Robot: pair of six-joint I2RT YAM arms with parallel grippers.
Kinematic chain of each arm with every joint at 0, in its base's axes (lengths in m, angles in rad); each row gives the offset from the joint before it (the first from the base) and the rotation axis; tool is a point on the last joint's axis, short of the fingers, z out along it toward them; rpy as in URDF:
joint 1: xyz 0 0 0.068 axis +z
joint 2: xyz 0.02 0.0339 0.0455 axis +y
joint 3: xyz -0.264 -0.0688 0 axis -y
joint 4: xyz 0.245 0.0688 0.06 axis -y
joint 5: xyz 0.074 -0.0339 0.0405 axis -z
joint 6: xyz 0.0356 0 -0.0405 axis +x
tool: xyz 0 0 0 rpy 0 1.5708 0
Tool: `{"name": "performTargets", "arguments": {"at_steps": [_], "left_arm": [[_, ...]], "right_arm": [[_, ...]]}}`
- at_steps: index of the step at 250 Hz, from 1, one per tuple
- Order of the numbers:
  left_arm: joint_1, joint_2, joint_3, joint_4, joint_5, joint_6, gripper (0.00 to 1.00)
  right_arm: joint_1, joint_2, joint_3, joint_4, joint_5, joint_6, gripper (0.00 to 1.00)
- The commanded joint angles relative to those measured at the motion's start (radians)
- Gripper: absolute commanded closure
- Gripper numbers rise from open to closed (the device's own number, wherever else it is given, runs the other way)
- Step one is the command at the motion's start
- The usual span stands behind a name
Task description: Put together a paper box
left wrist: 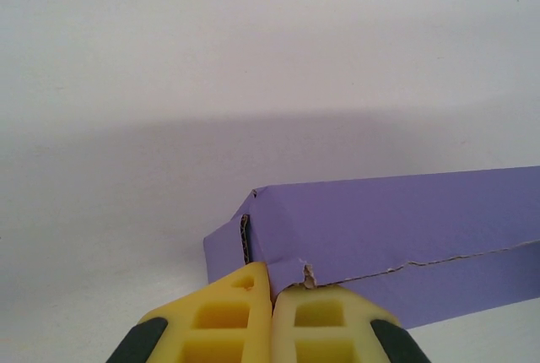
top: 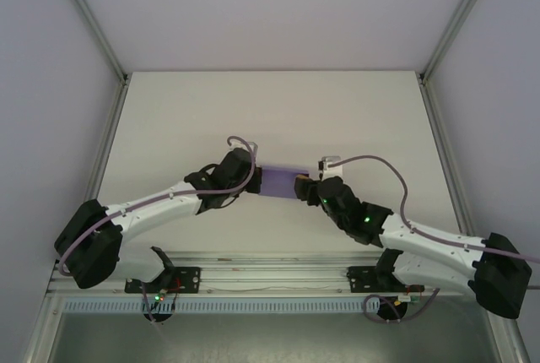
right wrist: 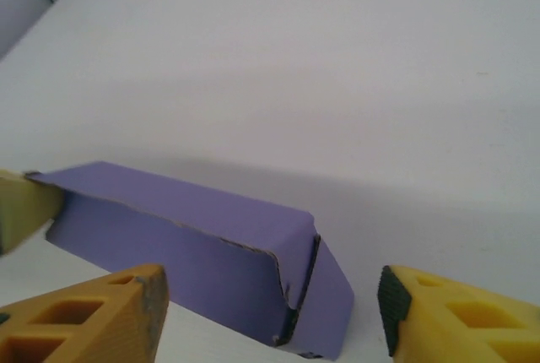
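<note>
On the white flat surface [top: 270, 110] lies the lavender folded card paper box [top: 283, 182], between both arms. The left end effector [left wrist: 272, 295] pinches its left end, fingers pressed together; the right end effector [right wrist: 272, 300] stands spread around its right end

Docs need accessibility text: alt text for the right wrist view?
A folded purple card box, its near end flap ajar, is seen against a white tabletop, between the open yellow fingers of the right gripper. At the left edge, the left gripper's yellow finger meets its far corner.
</note>
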Motion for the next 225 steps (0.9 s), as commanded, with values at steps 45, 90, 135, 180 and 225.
{"name": "performTargets", "arguments": {"at_steps": [45, 90, 135, 180, 225], "left_arm": [[-0.021, 0.024, -0.024, -0.115, -0.006, 0.005, 0.90], [-0.024, 0.035, -0.009, -0.118, -0.006, 0.016, 0.89], [-0.024, 0.016, 0.012, -0.121, 0.022, 0.052, 0.71], [-0.024, -0.055, 0.050, -0.169, 0.063, 0.106, 0.34], [-0.022, -0.123, 0.086, -0.240, -0.012, 0.077, 0.00]], "right_arm": [[-0.099, 0.042, 0.079, -0.052, 0.004, 0.111, 0.29], [-0.188, 0.154, 0.094, -0.055, -0.129, 0.160, 0.33], [-0.189, 0.183, 0.041, -0.054, -0.122, 0.221, 0.37], [-0.189, 0.183, -0.023, -0.038, -0.155, 0.256, 0.38], [-0.188, 0.183, -0.068, -0.036, -0.150, 0.270, 0.38]]}}
